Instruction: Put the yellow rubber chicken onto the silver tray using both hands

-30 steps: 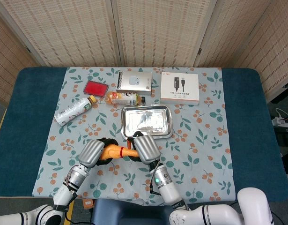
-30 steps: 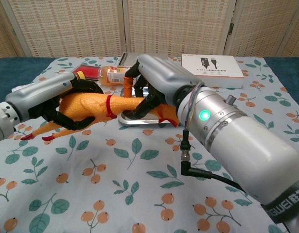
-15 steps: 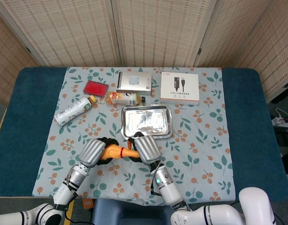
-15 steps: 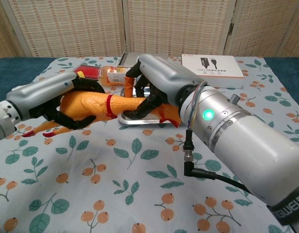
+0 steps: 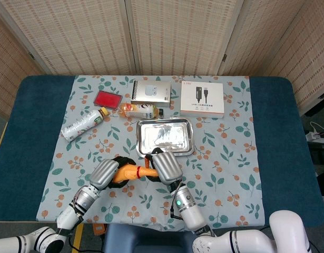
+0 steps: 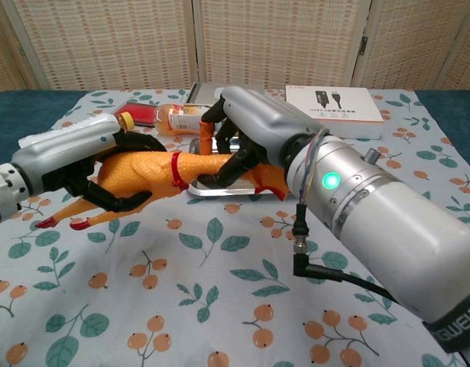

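The yellow rubber chicken (image 6: 147,171) with a red neck band hangs well above the cloth, held at both ends; in the head view the chicken (image 5: 129,172) shows between the two hands. My left hand (image 6: 82,164) (image 5: 104,174) grips its body from the left. My right hand (image 6: 254,134) (image 5: 166,167) grips its neck and head end. The silver tray (image 5: 164,136) lies flat just behind the hands, with nothing on it; the tray's front rim (image 6: 219,189) peeks out under the right hand.
Behind the tray lie an orange juice bottle (image 5: 136,110), a spiral notebook (image 5: 150,92) and a white cable box (image 5: 202,98). A red case (image 5: 107,98) and a lying clear bottle (image 5: 82,124) sit at the back left. The floral cloth (image 5: 225,158) covers the table's middle.
Both hands have shifted slightly with the chicken, which now sits a little lower and further right in the chest view. Both grips are unchanged.
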`<state>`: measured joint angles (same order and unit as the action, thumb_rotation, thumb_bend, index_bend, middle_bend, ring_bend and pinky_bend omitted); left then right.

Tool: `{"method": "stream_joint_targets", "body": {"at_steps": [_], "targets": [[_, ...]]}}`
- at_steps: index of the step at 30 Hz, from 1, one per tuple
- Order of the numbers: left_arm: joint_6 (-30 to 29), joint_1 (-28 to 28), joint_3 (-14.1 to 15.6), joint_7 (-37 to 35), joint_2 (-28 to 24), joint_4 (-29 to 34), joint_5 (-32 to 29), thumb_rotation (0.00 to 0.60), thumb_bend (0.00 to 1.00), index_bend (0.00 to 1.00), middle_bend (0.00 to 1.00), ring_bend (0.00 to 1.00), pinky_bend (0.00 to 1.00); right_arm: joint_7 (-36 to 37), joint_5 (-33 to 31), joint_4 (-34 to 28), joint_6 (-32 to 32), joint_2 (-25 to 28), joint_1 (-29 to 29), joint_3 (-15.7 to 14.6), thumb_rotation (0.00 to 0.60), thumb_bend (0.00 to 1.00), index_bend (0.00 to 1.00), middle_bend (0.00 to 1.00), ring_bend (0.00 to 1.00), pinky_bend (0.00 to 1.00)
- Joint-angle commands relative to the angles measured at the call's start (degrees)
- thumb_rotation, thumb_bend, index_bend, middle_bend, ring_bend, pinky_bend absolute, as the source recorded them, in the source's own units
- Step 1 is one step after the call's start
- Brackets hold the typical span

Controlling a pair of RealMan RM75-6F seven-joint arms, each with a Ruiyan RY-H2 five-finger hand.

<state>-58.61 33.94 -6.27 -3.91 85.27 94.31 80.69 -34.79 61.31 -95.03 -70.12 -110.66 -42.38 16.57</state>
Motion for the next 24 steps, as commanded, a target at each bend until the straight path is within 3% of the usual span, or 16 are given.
{"method": "stream_joint_targets", "body": {"at_steps": [1, 7, 14, 17, 19, 21, 23, 24], "targets": [[1.2, 0.7, 0.1, -4.0, -1.6, 0.8, 0.6, 0.600, 0.33, 0.00, 0.00, 0.00, 0.03, -0.1, -0.2, 0.0, 0.0, 0.0, 0.0, 0.0, 0.600, 0.27, 0.97, 0.79, 0.89, 1.00], [2.4, 1.1, 0.3, -7.7, -2.4, 1.1, 0.5, 0.600, 0.30, 0.00, 0.00, 0.00, 0.02, -0.4, -0.2, -0.4, -0.3, 0.1, -0.1, -0.1, 0.600, 0.27, 0.97, 0.79, 0.89, 1.00], [3.4, 1.7, 0.8, -7.3, -3.1, 1.9, 0.2, 0.600, 0.30, 0.00, 0.00, 0.00, 0.02, -0.6, -0.5, -0.8, -0.4, 0.1, -0.1, -0.1, 0.600, 0.27, 0.97, 0.79, 0.89, 1.00], [3.5, 1.7, 0.8, -5.8, -3.3, 2.0, -0.7, 0.600, 0.32, 0.00, 0.00, 0.00, 0.07, -0.5, -0.4, -1.1, -0.4, 0.2, -0.1, -0.1, 0.600, 0.27, 0.97, 0.79, 0.89, 1.00], [2.5, 1.4, 0.4, -4.6, -2.7, 1.9, -1.8, 0.600, 0.36, 0.01, 0.00, 0.00, 0.16, -0.3, -0.3, -1.4, -0.5, 0.3, -0.1, 0.0, 0.600, 0.27, 0.97, 0.79, 0.89, 1.00], [0.4, 0.6, -0.4, -3.3, -1.5, 1.6, -3.0, 0.600, 0.42, 0.12, 0.06, 0.08, 0.33, 0.0, -0.4, -1.8, -0.5, 0.5, 0.0, 0.1, 0.600, 0.27, 0.97, 0.79, 0.89, 1.00], [-2.5, -0.4, -1.5, -2.0, 0.4, 1.5, -4.7, 0.600, 0.51, 0.38, 0.27, 0.29, 0.54, 0.3, -0.6, -2.2, -0.4, 0.8, 0.1, 0.3, 0.600, 0.27, 0.97, 0.79, 0.89, 1.00], [-3.8, -0.8, -2.0, -1.3, 1.3, 1.4, -5.2, 0.600, 0.60, 0.56, 0.46, 0.45, 0.69, 0.4, -0.7, -2.3, -0.4, 0.9, 0.1, 0.3, 0.600, 0.27, 0.97, 0.79, 0.89, 1.00]]}}
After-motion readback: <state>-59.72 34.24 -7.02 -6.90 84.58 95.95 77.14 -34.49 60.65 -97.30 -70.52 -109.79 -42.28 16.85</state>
